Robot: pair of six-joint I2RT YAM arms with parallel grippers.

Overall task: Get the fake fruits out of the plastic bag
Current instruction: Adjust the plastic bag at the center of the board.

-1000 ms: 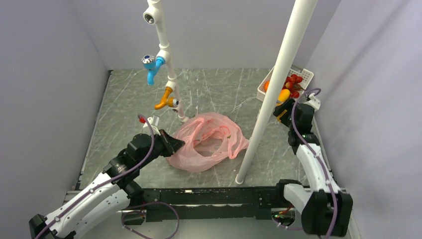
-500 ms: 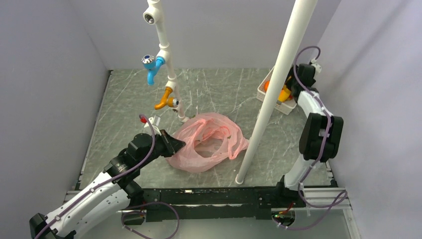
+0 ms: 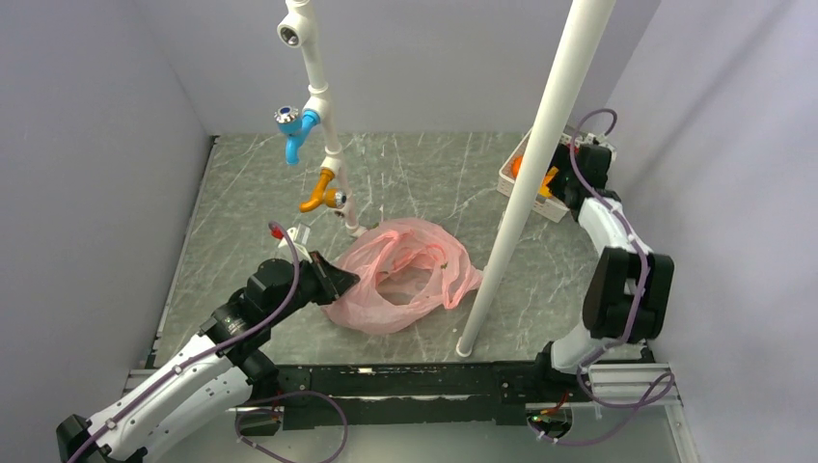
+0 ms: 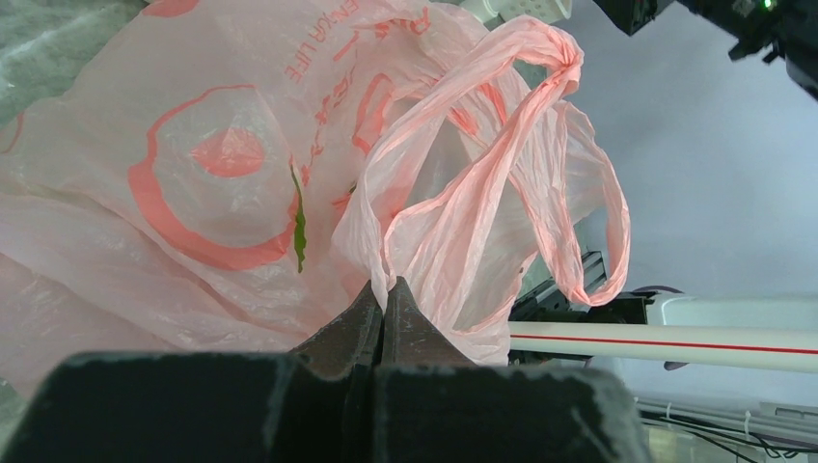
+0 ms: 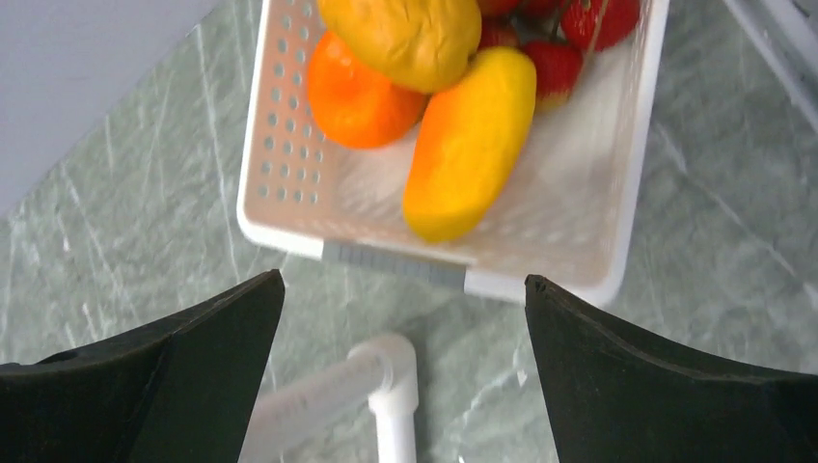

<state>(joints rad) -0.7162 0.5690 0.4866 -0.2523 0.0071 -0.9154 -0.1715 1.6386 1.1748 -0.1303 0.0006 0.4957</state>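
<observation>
My left fingers [image 4: 362, 328] pinch the pink plastic bag [image 3: 405, 280] mid-tabletop [image 3: 251, 183]. My right fingers [image 5: 193, 357] hang wide and empty over the white basket [image 5: 289, 145] holding the fake fruits [image 5: 468, 145]. Next, I judge, comes searching the bag for leftovers.

Bright, even, soft light with faint shadows; plastic bag [image 4: 193, 241] glows translucent.
</observation>
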